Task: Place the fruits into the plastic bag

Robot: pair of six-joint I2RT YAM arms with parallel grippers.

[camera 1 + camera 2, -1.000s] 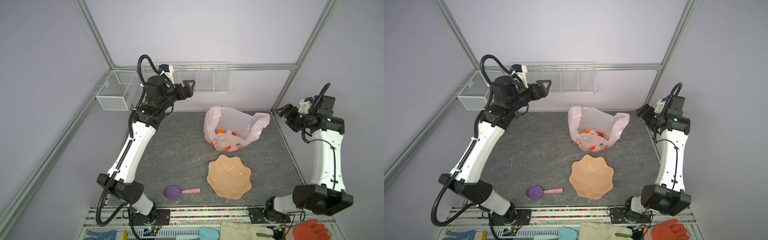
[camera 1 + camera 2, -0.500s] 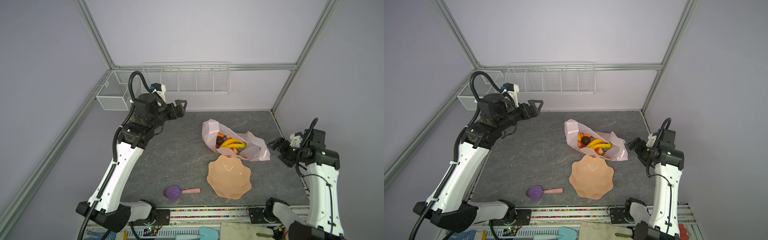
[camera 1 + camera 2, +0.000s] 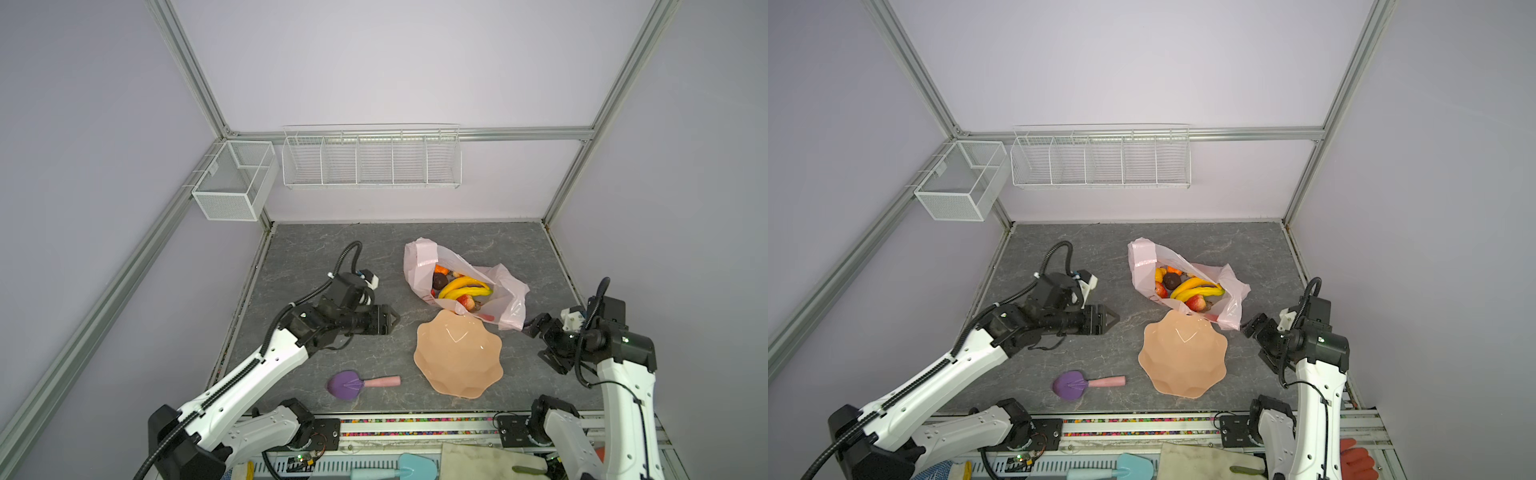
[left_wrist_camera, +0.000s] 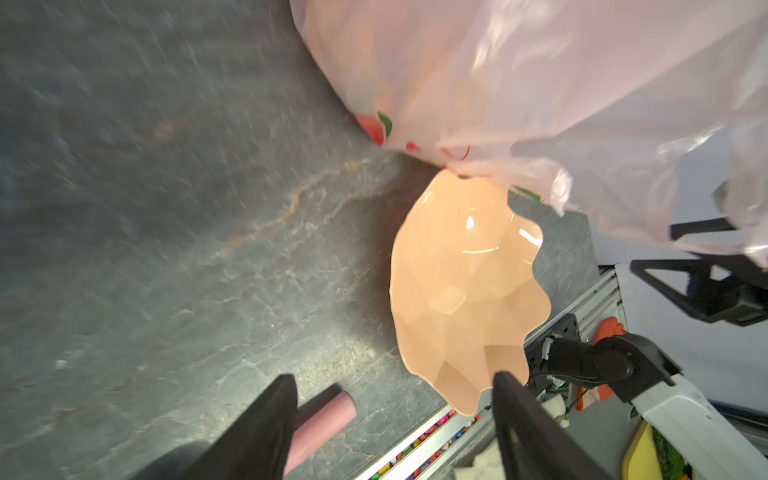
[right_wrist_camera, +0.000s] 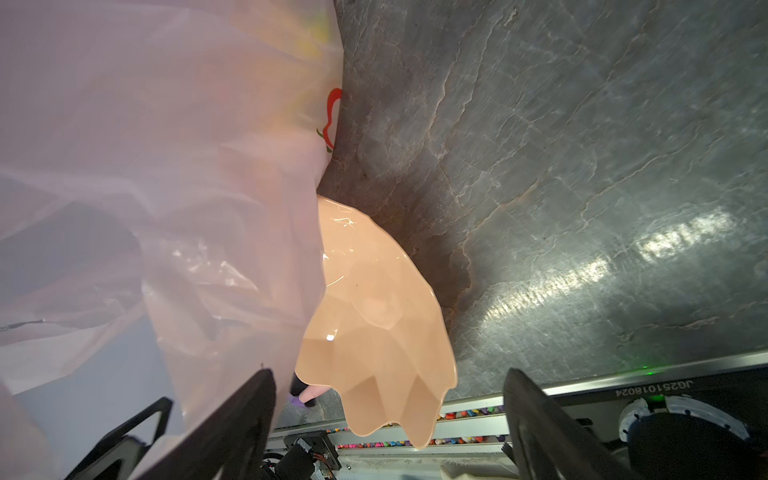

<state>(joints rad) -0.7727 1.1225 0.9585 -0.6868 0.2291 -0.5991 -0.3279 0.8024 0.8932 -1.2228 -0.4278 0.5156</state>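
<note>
The plastic bag [image 3: 419, 266] lies slumped on the grey table [image 3: 332, 249], back and to the right of centre, with its mouth gaping upward. It is thin, crinkly, pale pink film, and the wrist views show red and green printed marks low on its side. The fruits are heaped inside it. Yellow bananas [image 3: 463, 286] curve across the top, with a red apple [image 3: 467, 302] at the near end. A dark brown-purple piece [image 3: 439, 280] sits toward the far end, and a bit of orange [image 3: 441, 269] shows behind that.

Right in front of the bag sits a peach wavy-edged bowl [image 3: 457, 357], glossy and bare inside, its far rim touching the bag's near fold. A purple scoop [image 3: 345, 384] with a pink handle lies near the front edge, left of the bowl and well apart from the bag.

The left gripper [image 3: 395, 320] hangs low over the table, left of bag and bowl and pointing toward them. Its fingers [image 4: 270, 415] are parted with nothing between them. The right gripper [image 3: 536, 340] sits just beside the bag's near right corner, jaws spread wide and gripping nothing. I can't tell whether the film brushes it.

Bare table stretches behind and to the left of the bag. On the right, the table edge and a frame post run close behind the right arm. A wire rack [image 3: 372, 160] and a mesh basket [image 3: 232, 183] hang on the walls, above the back of the table.
</note>
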